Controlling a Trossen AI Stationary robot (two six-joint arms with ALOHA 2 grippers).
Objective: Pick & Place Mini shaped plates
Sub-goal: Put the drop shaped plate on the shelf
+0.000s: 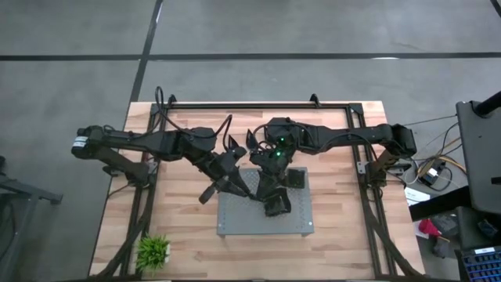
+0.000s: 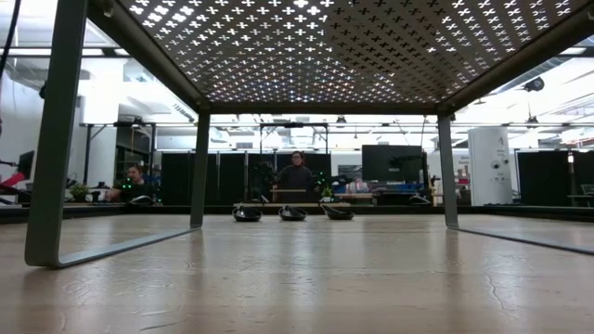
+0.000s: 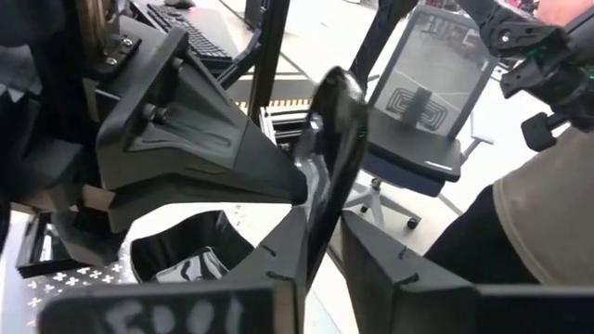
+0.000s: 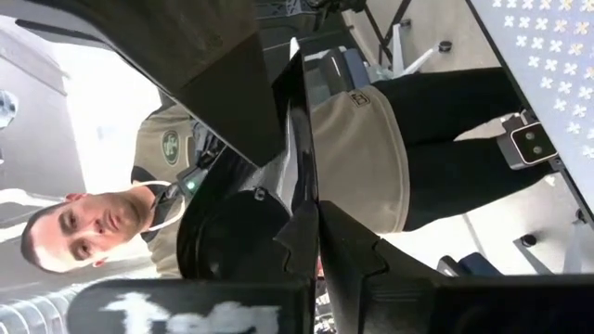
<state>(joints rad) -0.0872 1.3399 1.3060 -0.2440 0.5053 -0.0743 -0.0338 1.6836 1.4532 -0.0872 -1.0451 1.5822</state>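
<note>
Both grippers meet above the grey perforated board (image 1: 235, 221): my left gripper (image 1: 233, 186) from the table's left, my right gripper (image 1: 270, 193) from the right. In the left wrist view my left gripper (image 3: 320, 237) is closing on a thin black mini plate (image 3: 336, 130) standing on edge. The right arm's dark finger (image 3: 213, 139) reaches that plate's face. In the right wrist view my right gripper (image 4: 311, 218) is shut on a thin black plate (image 4: 299, 130) seen edge-on. Another black dish (image 3: 186, 255) lies below on the board. Three more dishes (image 2: 292, 213) rest beyond the board. My left gripper is about to pinch the black plate by its lower rim (image 3: 314, 218) between its two fingers. The plate stands on edge, rising past the fingertips (image 3: 283, 255), lifted clear of the board. My right gripper pinches a plate's rim (image 4: 302, 199) between its two fingers, the plate edge-on and clear of the board. Whether both are at one plate, I cannot tell.
A black metal frame (image 1: 258, 106) borders the wooden table. A small green plant (image 1: 153, 251) stands near the near left corner. A square black dish (image 1: 295, 178) sits on the board's right part. A person (image 4: 362, 148) stands beyond the table, and others are in the room (image 2: 297, 176).
</note>
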